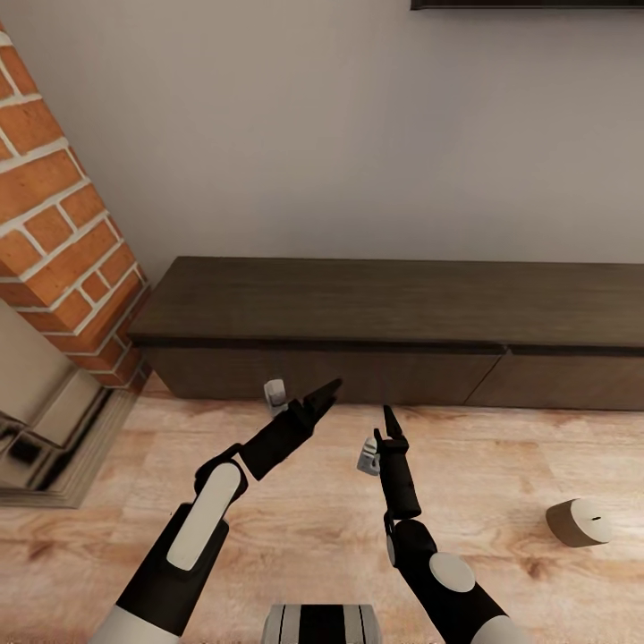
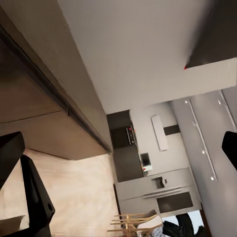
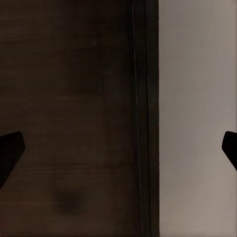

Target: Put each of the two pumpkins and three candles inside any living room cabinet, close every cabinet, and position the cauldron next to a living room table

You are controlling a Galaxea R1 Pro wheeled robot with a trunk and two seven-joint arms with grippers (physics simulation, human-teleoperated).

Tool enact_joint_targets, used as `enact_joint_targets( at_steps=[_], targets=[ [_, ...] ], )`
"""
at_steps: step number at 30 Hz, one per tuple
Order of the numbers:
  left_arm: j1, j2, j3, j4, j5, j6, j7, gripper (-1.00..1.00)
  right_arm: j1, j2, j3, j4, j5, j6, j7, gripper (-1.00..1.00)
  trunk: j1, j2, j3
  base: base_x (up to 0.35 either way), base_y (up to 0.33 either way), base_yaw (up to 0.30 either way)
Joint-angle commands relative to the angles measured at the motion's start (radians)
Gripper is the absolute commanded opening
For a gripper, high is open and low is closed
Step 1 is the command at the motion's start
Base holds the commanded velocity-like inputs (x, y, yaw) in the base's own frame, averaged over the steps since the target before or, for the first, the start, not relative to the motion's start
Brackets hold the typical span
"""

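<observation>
From the head view I have the cabinet (image 1: 394,322) running across the middle of the frame against the pale wall, its drawer fronts shut and flush. One candle (image 1: 579,522) stands upright on the wooden floor at lower right, well apart from both arms. The brick fireplace (image 1: 63,250) fills the left edge. My left gripper (image 1: 324,394) points at the cabinet front from lower centre; its wrist view shows the fingertips far apart, so it is spread wide and empty. My right gripper (image 1: 390,419), just beside it, is likewise spread wide and empty. I read no labels or writing anywhere.
</observation>
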Motion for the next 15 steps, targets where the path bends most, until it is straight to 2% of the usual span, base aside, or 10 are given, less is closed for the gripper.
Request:
enact_joint_targets(
  at_steps=[1, 15],
  targets=[
    [0.0, -0.001, 0.0, 0.008, 0.0, 0.0, 0.0, 1.0, 0.0, 0.0, 0.0, 0.0, 0.0, 0.0, 0.0, 1.0, 0.0, 0.0, -0.004, 0.0, 0.0, 0.0],
    [0.0, 0.0, 0.002, 0.024, -0.004, -0.01, -0.002, 1.0, 0.0, 0.0, -0.001, 0.001, -0.002, -0.001, 0.002, 1.0, 0.0, 0.0, -0.004, 0.0, 0.0, 0.0]
  ],
)
